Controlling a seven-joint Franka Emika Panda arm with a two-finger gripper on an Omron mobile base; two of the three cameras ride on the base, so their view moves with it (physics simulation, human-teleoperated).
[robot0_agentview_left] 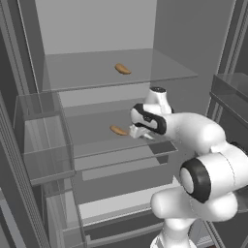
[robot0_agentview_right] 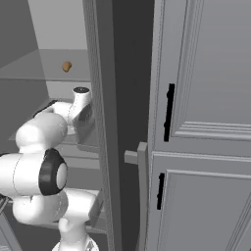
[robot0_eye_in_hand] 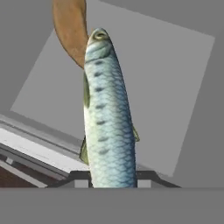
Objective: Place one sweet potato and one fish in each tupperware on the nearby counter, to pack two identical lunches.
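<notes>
Hand [robot0_eye_in_hand: 109, 179] clamped on the slim silvery-blue scaled fish [robot0_eye_in_hand: 107, 113], its head touching the orange-brown tapered sweet potato [robot0_eye_in_hand: 72, 30]; withdraw straight, avoiding that tuber.

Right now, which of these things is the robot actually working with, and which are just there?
Part of the job:
- fish, clamped in the gripper
- sweet potato on upper shelf
- sweet potato on middle shelf

Just there:
- glass shelves
- cabinet doors with black handles

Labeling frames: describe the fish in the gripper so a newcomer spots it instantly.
Inside the open fridge, look at the middle glass shelf where the gripper is shut. Between its fingertips is a slim silvery blue-green scaled fish, unlike the smooth orange-brown sweet potato behind its head.
</notes>
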